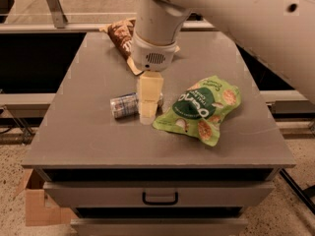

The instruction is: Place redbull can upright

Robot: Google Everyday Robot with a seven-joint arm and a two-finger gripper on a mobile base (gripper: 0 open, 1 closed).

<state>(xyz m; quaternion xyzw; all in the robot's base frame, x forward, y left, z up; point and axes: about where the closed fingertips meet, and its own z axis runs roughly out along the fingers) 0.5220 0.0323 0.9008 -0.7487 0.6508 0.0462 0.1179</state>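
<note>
The redbull can (124, 105) lies on its side on the grey table (88, 132), a little left of the middle. It is slim, silver and blue. Its right end is hidden behind my gripper (146, 116). The gripper hangs from the white arm (156, 28) and points down over the right end of the can, its cream tip well above the table top.
A green snack bag (204, 108) lies just right of the gripper. A brown snack bag (122, 37) lies at the back, partly behind the arm. The table has a drawer with a handle (160, 198) in front. A cardboard box (37, 205) stands on the floor at left.
</note>
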